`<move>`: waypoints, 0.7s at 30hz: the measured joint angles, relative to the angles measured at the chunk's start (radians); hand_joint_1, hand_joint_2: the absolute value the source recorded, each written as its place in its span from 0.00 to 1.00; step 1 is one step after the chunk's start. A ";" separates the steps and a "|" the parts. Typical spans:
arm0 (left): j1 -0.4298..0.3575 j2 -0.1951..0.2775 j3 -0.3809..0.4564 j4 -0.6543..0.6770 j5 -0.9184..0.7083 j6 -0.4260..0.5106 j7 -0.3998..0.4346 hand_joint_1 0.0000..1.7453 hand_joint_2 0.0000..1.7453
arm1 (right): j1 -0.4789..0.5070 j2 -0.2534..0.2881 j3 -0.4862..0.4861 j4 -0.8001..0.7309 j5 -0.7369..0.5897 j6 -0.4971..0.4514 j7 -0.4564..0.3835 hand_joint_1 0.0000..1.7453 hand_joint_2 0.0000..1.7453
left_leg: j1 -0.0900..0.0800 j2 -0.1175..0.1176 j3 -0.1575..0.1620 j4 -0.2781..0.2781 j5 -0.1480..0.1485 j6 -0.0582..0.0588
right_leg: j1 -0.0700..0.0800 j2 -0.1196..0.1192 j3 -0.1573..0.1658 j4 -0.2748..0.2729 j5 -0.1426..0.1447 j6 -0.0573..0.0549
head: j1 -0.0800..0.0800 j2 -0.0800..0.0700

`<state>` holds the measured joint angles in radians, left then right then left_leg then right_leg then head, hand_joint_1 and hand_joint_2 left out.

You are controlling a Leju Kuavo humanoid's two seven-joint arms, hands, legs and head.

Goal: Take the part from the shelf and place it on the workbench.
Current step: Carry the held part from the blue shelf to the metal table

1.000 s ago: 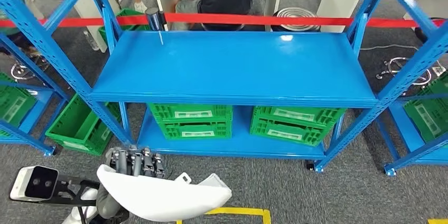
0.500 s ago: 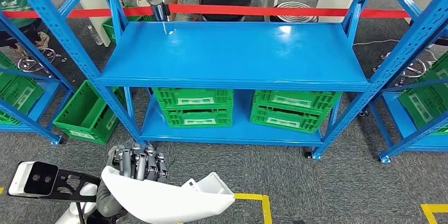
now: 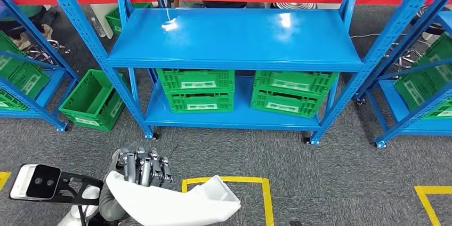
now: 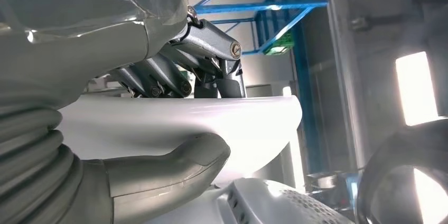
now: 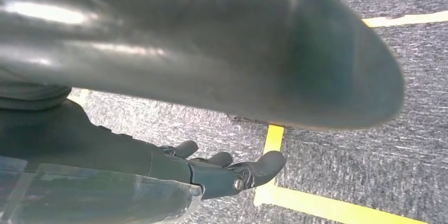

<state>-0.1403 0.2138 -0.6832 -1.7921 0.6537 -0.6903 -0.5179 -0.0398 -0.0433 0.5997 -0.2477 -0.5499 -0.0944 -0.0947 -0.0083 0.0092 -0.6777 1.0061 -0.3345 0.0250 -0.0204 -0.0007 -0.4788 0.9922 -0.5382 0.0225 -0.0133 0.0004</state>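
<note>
The left robot hand (image 3: 141, 166) grips the smooth white curved plastic part (image 3: 176, 204). The right robot hand (image 5: 227, 170) hangs empty above the grey carpet floor (image 5: 401, 182), its fingers apart.

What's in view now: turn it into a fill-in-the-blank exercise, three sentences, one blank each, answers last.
1. The part held by the left hand is ____ in colour.
2. The crates on the lower board of the blue shelf are ____.
3. The tape marking beside the part is ____.

Missing words: white; green; yellow.
</note>
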 joint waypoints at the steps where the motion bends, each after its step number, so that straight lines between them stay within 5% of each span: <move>1: 0.001 0.000 0.000 0.000 0.002 -0.001 0.003 1.00 1.00 | 0.000 0.002 0.000 0.001 0.000 0.001 0.000 0.00 0.00 | 0.003 -0.002 -0.006 0.011 -0.020 -0.006 | -0.002 -0.002 -0.009 0.000 0.011 -0.009 | 0.000 0.000; 4: 0.001 0.000 0.000 0.001 0.012 -0.012 0.009 1.00 1.00 | -0.002 0.003 0.000 0.002 -0.005 0.003 -0.004 0.00 0.00 | 0.013 -0.006 -0.040 0.153 -0.175 -0.029 | -0.005 -0.005 -0.048 0.001 0.051 -0.024 | -0.002 0.000; 6: 0.001 -0.001 -0.001 0.006 0.022 -0.020 0.010 1.00 1.00 | 0.000 0.003 -0.001 0.004 -0.012 0.002 -0.007 0.00 0.00 | 0.019 -0.006 -0.049 0.271 -0.228 -0.037 | -0.003 -0.005 -0.079 0.002 0.077 -0.022 | -0.003 0.000; 8: 0.000 -0.003 -0.002 0.014 0.031 -0.021 0.007 1.00 1.00 | 0.004 0.004 -0.002 0.007 -0.017 -0.009 -0.010 0.00 0.00 | 0.021 -0.006 -0.001 0.277 -0.194 -0.035 | -0.002 -0.005 -0.110 0.003 0.102 -0.018 | -0.003 0.000; 10: -0.003 -0.006 -0.002 0.018 0.034 -0.015 -0.002 1.00 1.00 | 0.008 0.006 -0.002 0.008 -0.018 -0.024 -0.012 0.00 0.00 | 0.019 -0.009 0.109 0.149 -0.165 -0.020 | -0.002 -0.004 -0.132 0.003 0.123 -0.012 | -0.003 0.000; 12: -0.006 -0.009 -0.001 0.019 0.033 -0.012 -0.015 1.00 1.00 | 0.010 0.007 -0.002 0.008 -0.014 -0.031 -0.013 0.00 0.00 | 0.011 -0.012 0.207 0.008 -0.187 -0.002 | -0.002 -0.003 -0.140 0.001 0.142 -0.001 | -0.002 0.000; 13: -0.008 -0.010 -0.001 0.021 0.031 -0.011 -0.023 1.00 1.00 | 0.012 0.006 -0.002 0.008 -0.012 -0.031 -0.013 0.00 0.00 | 0.007 -0.012 0.228 -0.028 -0.200 0.006 | -0.006 -0.002 -0.142 -0.002 0.152 0.007 | -0.002 0.000; 16: -0.009 -0.014 -0.001 0.026 0.025 -0.007 -0.048 1.00 1.00 | 0.019 -0.002 -0.002 0.008 -0.003 -0.033 -0.013 0.00 0.00 | 0.001 -0.009 0.214 -0.059 -0.164 0.030 | -0.008 -0.002 -0.153 0.000 0.160 0.021 | -0.002 0.000; 19: -0.007 -0.025 -0.002 0.032 0.019 -0.004 -0.071 1.00 1.00 | 0.029 -0.016 -0.001 0.004 0.000 -0.048 -0.015 0.00 0.00 | 0.002 -0.006 0.173 -0.077 -0.108 0.047 | -0.002 0.000 -0.205 0.128 0.038 -0.001 | 0.002 0.000; 21: -0.005 -0.029 -0.005 0.039 0.018 -0.003 -0.080 1.00 1.00 | 0.039 -0.030 -0.001 -0.005 0.000 -0.063 -0.020 0.00 0.00 | 0.000 -0.005 0.135 -0.073 -0.078 0.045 | -0.004 0.000 -0.226 0.252 -0.020 0.005 | 0.003 0.000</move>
<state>-0.1449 0.1847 -0.6878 -1.7534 0.6719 -0.6932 -0.5978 -0.0009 -0.0732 0.5988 -0.2528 -0.5500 -0.1578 -0.1144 -0.0085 0.0042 -0.5424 0.9327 -0.4124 0.0703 -0.0239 -0.0003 -0.7051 1.2440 -0.5585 0.0271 -0.0103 0.0004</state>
